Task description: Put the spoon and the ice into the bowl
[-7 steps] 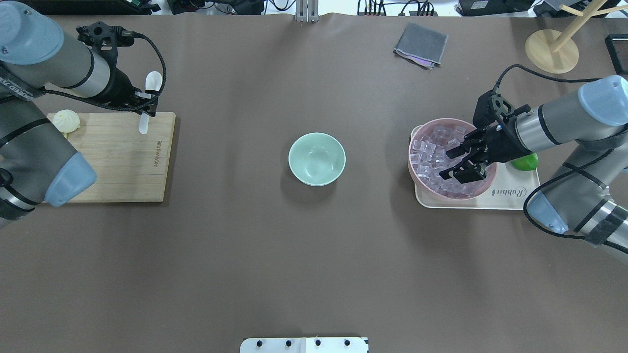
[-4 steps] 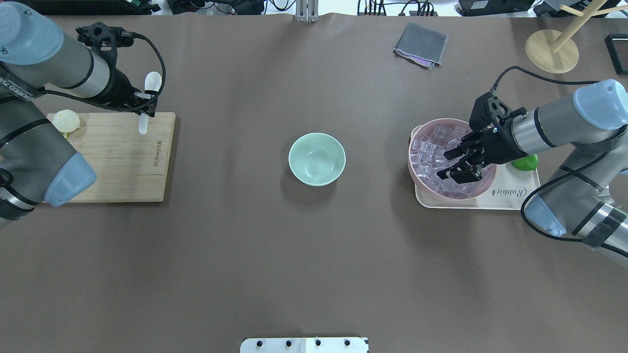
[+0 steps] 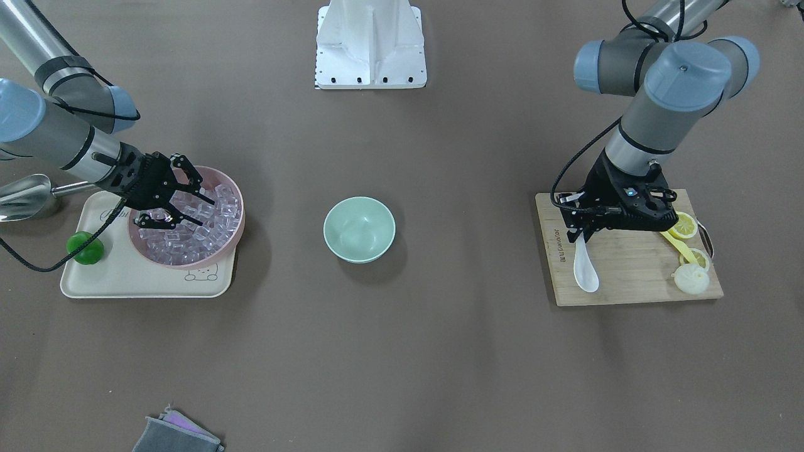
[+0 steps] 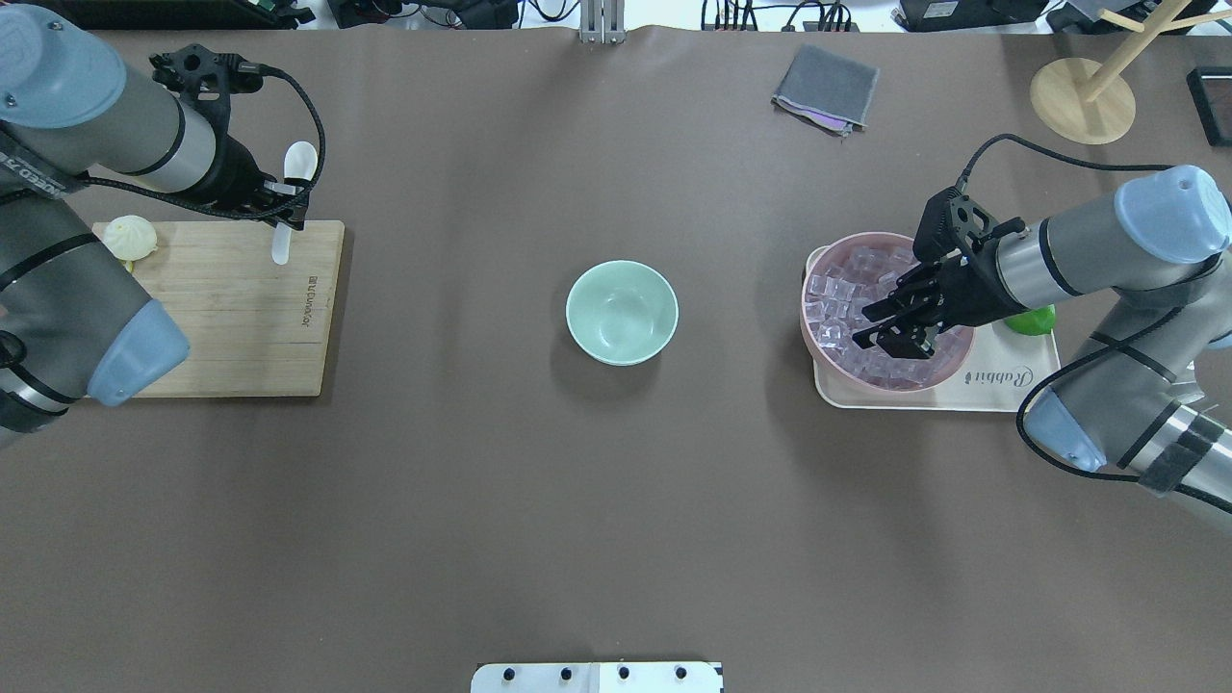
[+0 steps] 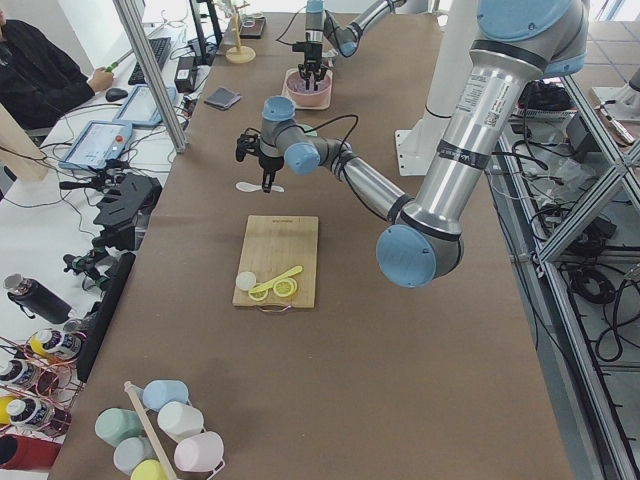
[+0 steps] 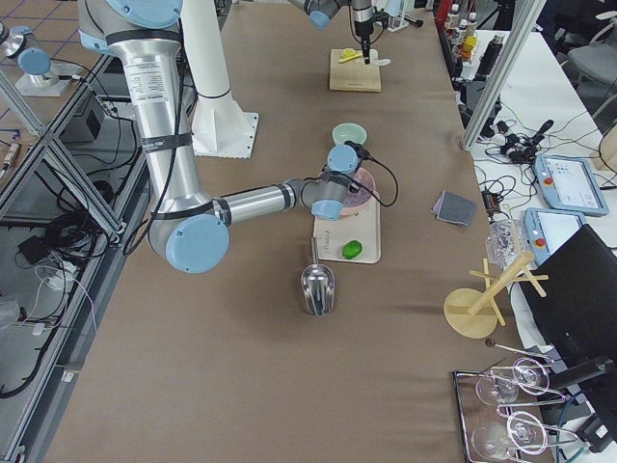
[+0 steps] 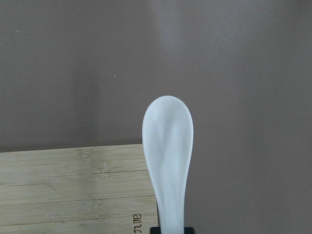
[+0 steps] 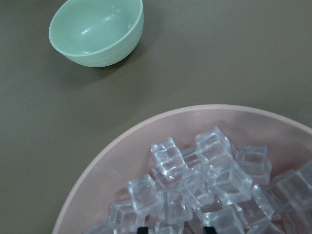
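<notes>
My left gripper [image 4: 286,204] is shut on the handle of the white spoon [image 4: 300,162] at the inner edge of the wooden board. The spoon also shows in the front view [image 3: 585,270] and in the left wrist view [image 7: 168,146], scoop pointing away from me. The mint-green bowl [image 4: 622,312] stands empty at the table's middle and shows in the right wrist view [image 8: 97,29]. My right gripper [image 4: 866,327] is open, its fingertips just over the clear ice cubes [image 4: 835,296] piled in the pink bowl [image 4: 871,236]. The ice [image 8: 214,146] fills the lower part of the right wrist view.
The wooden cutting board [image 4: 241,308] holds a white bun [image 4: 130,236], lemon slices [image 3: 683,225] and a yellow utensil [image 3: 681,248]. The pink bowl sits on a cream tray [image 4: 1001,385] with a green lime [image 4: 1032,320]. A metal scoop [image 3: 22,191] lies beside the tray. A grey cloth [image 4: 826,87] lies far back.
My right gripper has moved a little to the left over the ice, still open. The left gripper and spoon have barely moved.
</notes>
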Robot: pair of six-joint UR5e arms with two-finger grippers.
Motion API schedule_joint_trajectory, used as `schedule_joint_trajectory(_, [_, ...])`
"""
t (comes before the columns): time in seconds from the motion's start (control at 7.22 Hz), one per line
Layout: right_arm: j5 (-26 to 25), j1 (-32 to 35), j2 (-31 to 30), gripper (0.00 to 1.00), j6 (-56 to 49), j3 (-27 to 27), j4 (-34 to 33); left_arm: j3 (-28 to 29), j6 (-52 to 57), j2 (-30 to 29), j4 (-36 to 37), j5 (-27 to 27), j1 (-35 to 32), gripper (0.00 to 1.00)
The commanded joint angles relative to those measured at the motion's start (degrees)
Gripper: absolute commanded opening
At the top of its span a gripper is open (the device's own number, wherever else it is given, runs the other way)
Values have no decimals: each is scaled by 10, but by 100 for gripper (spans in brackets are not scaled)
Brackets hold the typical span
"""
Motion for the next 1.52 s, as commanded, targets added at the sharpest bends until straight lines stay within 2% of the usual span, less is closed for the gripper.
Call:
schedule_joint_trajectory(0.0, [0,0,-1,40,0,0,0,1,-1,-1,0,-1,0,0])
schedule_joint_trajectory(0.28, [0,0,-7,29,1,4,-1,0,-29,-15,11,-4,3,0])
schedule_joint_trajectory(0.55, [2,1,-8,5,1,5,-1,-3,-37,-45,50,-4,3,0])
schedule_joint_trajectory(0.69, [7,5,-7,0,2,6,-1,-4,-37,-47,51,-5,3,0])
schedule_joint_trajectory(0.97, [24,26,2,0,34,7,-4,-2,-67,-68,52,-6,4,0])
schedule_joint_trajectory(1.11, [50,49,14,0,38,21,-40,4,-95,-88,52,-5,13,0])
schedule_joint_trajectory(1.25, [65,65,23,0,38,57,-104,6,-124,-99,52,0,34,0])
schedule_joint_trajectory(1.38, [64,66,28,0,38,95,-168,6,-161,-116,52,2,63,0])
